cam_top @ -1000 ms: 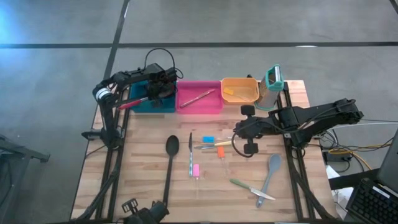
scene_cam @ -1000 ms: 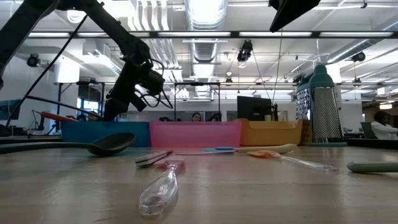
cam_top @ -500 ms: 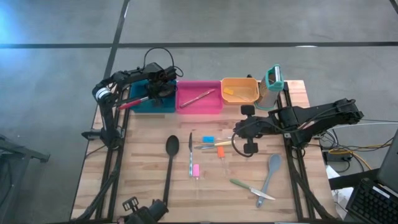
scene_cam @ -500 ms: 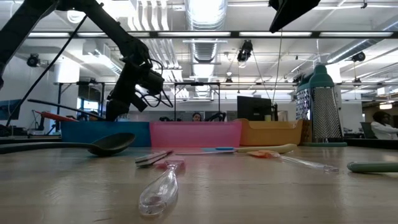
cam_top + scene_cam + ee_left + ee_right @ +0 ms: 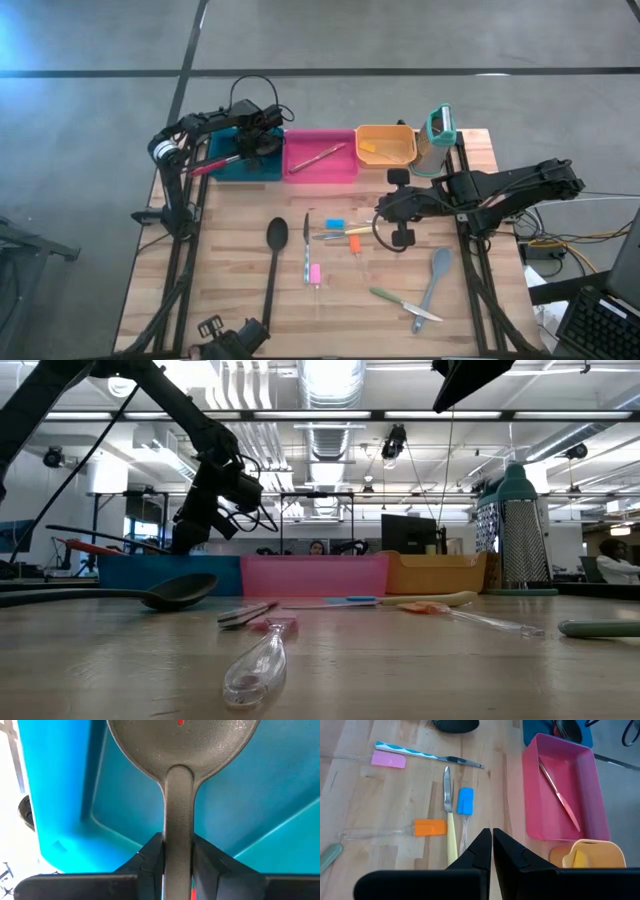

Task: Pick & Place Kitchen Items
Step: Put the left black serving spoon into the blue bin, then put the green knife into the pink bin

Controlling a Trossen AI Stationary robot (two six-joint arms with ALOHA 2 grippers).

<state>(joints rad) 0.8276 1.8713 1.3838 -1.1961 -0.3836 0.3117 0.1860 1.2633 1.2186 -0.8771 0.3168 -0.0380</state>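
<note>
Spoons number two black: your left pincer (image 5: 177,862) clamps one (image 5: 179,780) over the teal bin (image 5: 225,165), one (image 5: 274,250) lies on the worktop (image 5: 230,270); right pincer (image 5: 492,847) together.

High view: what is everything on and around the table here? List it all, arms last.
Bins: 3, teal, pink, orange; row at back edge.
Grater: 1, teal-and-white; upright beside orange bin.
Black spoons: 2; one on table, one in teal bin.
Red-handled fork: 1; teal bin.
Small utensils: 5, heads pink, blue, orange, handles yellow, teal-striped; mid-table.
Grey spatula: 1; front right.
Green-handled knife: 1; beside spatula.
Left end effector: shut on black spoon.
Right end effector: shut, above mid-table.
</note>
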